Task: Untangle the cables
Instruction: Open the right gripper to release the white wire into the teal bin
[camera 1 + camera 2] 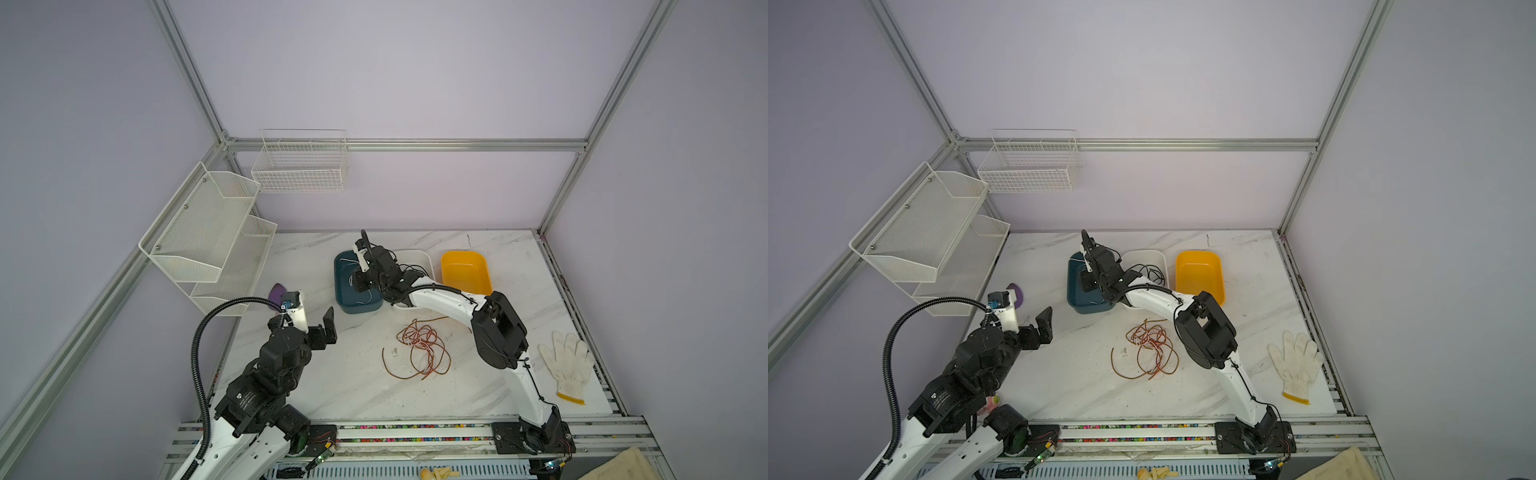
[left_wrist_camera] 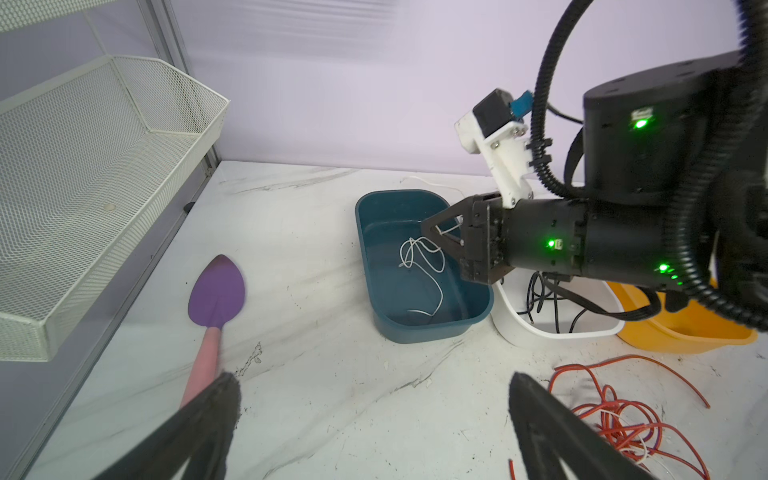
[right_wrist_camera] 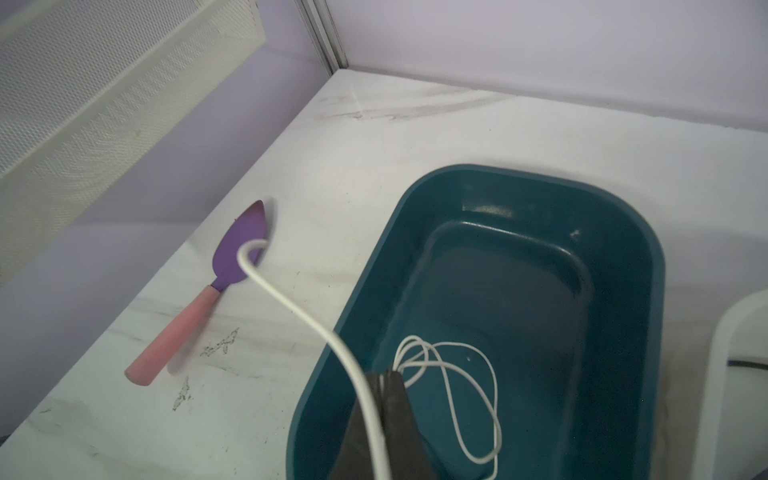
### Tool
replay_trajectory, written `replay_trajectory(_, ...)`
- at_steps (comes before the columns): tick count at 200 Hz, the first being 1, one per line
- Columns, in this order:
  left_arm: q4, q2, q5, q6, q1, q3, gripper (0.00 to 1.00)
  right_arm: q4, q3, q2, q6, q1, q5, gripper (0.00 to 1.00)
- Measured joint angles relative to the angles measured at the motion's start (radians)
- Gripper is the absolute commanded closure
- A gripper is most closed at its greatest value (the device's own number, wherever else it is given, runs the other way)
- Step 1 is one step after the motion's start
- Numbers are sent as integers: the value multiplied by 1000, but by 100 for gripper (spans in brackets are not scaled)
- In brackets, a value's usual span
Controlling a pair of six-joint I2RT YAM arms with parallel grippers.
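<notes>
Pinching white cable (image 3: pixel 299 311), right pincer (image 3: pixel 388 375) near bin (image 3: pixel 615 216) rim

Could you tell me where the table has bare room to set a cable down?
Bare marble runs along the front of the table, between the orange-red cable tangle and the rail, and between that tangle and the open left gripper. Another strip lies behind the yellow bin. Crowded: the blue bin, where the right gripper holds the white cable.
</notes>
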Motion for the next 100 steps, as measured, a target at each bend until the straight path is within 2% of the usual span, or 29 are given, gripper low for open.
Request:
replay_trajectory(73, 10, 0, 4, 0, 0, -9, 0, -9, -23, 30, 27, -6, 6, 100)
replay_trajectory(100, 15, 0, 9, 0, 0, -13, 0, -14, -25, 30, 34, -6, 20, 89)
